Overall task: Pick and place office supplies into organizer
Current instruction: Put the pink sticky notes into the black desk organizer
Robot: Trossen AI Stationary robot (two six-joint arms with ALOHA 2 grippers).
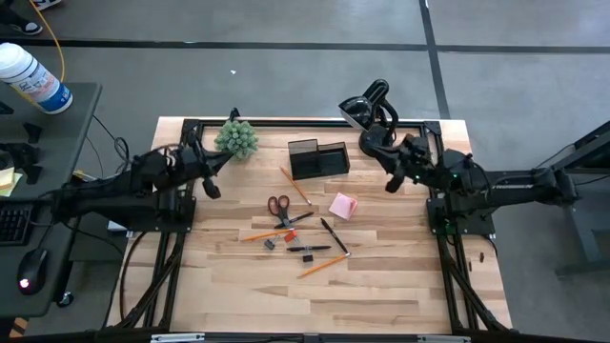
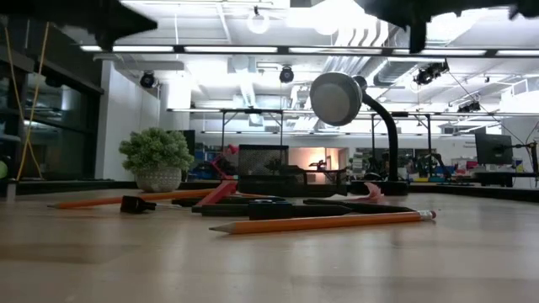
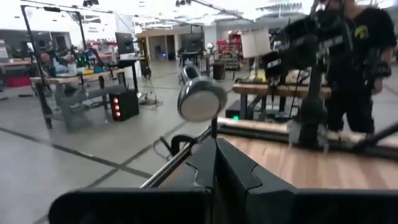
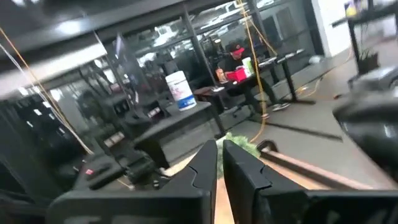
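Note:
The office supplies lie loose mid-table: red-handled scissors [image 1: 278, 208], a pink sticky-note pad [image 1: 342, 205], orange pencils [image 1: 295, 186] [image 1: 322, 267], black pens [image 1: 334, 235] and small dark pieces [image 1: 270, 245]. The black organizer [image 1: 319, 158] stands on the table behind them. My left gripper [image 1: 213, 190] hangs shut above the table's left side, by the green plant, holding nothing; its fingers [image 3: 214, 163] meet. My right gripper [image 1: 391, 185] hangs above the right side, right of the organizer, its fingers [image 4: 219, 163] a narrow gap apart and empty.
A spiky green plant [image 1: 236, 139] in a pot stands at the far left. A black curved-neck stand device [image 1: 367, 110] sits at the far right, just behind my right gripper. In the low view a pencil [image 2: 324, 222] lies nearest the front. Bare wood stretches toward the near edge.

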